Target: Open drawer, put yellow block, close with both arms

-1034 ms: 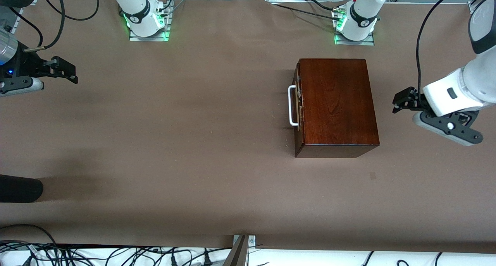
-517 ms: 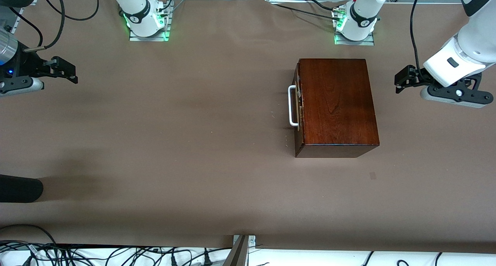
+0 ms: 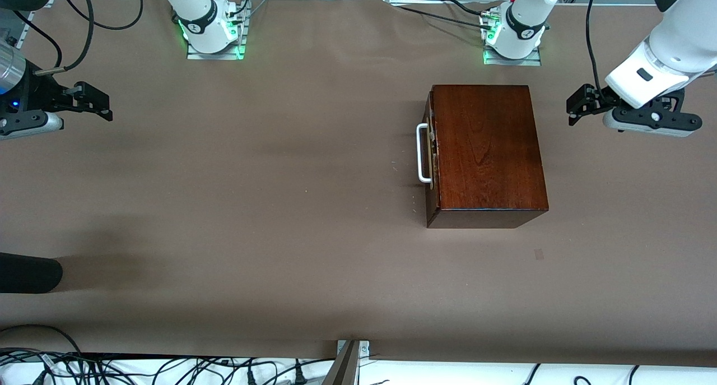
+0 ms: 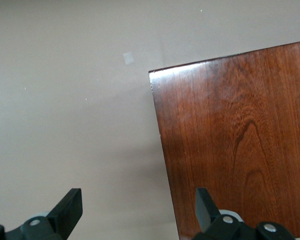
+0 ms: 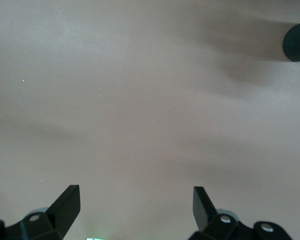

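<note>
The dark reddish-brown wooden box [image 3: 487, 152] stands toward the left arm's end of the table. Its drawer is shut, with the white bar handle [image 3: 423, 153] facing the right arm's end. The box top also shows in the left wrist view [image 4: 240, 140]. My left gripper [image 3: 577, 106] is open and empty, in the air beside the box at the left arm's end; it shows in its wrist view [image 4: 138, 212] too. My right gripper [image 3: 98, 100] is open and empty, waiting over the table's right-arm end, and shows in its wrist view [image 5: 136, 210]. The yellow block is out of view.
The brown table cover [image 3: 269, 205] is bare around the box. A dark rounded object [image 3: 28, 273] pokes in at the right arm's end, nearer the front camera; it also shows in the right wrist view [image 5: 297, 42]. Cables lie along the front edge.
My left arm has swung away from the front camera, its gripper still open beside the box. The right arm and the box have not moved.
</note>
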Motion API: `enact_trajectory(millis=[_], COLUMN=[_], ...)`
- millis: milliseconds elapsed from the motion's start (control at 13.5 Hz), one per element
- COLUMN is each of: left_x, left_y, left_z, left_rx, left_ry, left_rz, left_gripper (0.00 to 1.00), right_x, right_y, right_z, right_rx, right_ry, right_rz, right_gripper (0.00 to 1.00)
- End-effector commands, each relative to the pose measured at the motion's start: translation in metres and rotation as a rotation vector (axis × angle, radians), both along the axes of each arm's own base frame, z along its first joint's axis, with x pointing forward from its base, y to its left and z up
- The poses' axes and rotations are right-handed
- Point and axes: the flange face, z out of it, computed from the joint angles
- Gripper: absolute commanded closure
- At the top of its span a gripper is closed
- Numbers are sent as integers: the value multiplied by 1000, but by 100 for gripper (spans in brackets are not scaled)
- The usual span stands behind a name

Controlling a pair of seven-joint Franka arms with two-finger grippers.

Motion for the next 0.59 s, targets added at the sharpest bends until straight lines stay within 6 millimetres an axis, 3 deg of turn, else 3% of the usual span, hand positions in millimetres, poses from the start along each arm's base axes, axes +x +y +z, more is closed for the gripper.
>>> enact_trajectory(millis=[0,517], left_x=[-10,12], left_y=[2,0], left_z=[3,17], left_rx=[-7,-21], left_ry=[31,41], left_rz=[41,24], left_gripper=[0,0], right_x=[0,0], right_y=[1,1], right_z=[5,5], right_rx=[1,1], right_ry=[3,3], right_rz=[-12,-12], right_gripper=[0,0])
